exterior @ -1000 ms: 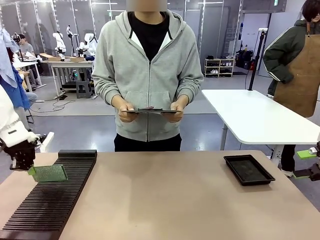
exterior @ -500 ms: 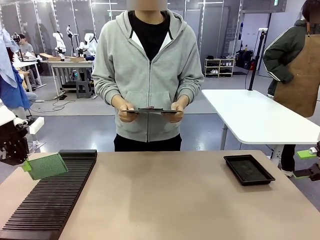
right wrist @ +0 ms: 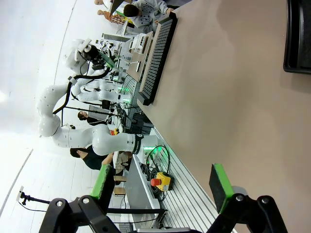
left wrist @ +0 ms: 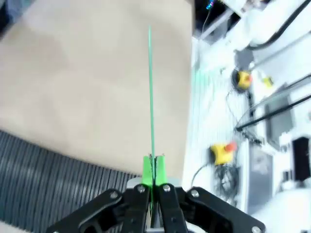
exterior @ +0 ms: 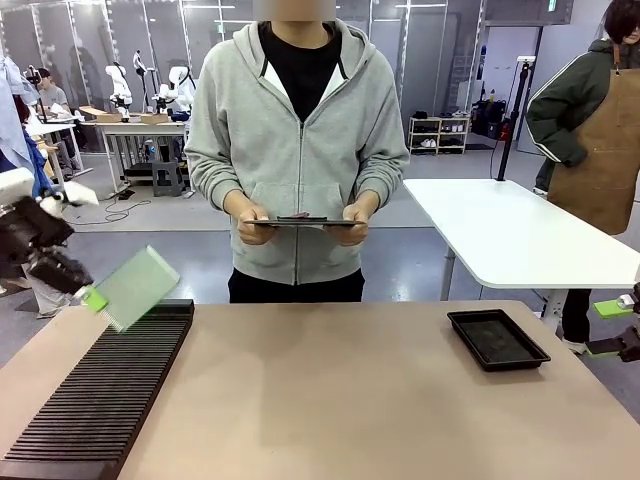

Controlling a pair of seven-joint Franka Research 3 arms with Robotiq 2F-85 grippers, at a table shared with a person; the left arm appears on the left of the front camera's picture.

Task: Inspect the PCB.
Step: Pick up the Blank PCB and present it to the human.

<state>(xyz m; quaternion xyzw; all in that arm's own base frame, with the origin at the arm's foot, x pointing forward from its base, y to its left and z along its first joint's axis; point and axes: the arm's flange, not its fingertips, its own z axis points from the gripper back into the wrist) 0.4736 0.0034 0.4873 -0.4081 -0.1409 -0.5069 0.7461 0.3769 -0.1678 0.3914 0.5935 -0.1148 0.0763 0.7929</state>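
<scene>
Pinching one corner of the single thin mint-green PCB point(exterior: 137, 287), the black, green-padded left fingers point(exterior: 93, 297) are holding it in the air above the far end of the one ribbed black rack point(exterior: 100, 390). The pinched corner is lying hidden and the long axis is rising rightward. The right fingers point(exterior: 613, 308), partly cut off, are standing spread.

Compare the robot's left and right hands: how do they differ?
The left hand is shut on the PCB; the right hand is open and empty. The left hand is high beside the slotted rack; the right hand is also high, beside the table's right edge. Both have green pads.
</scene>
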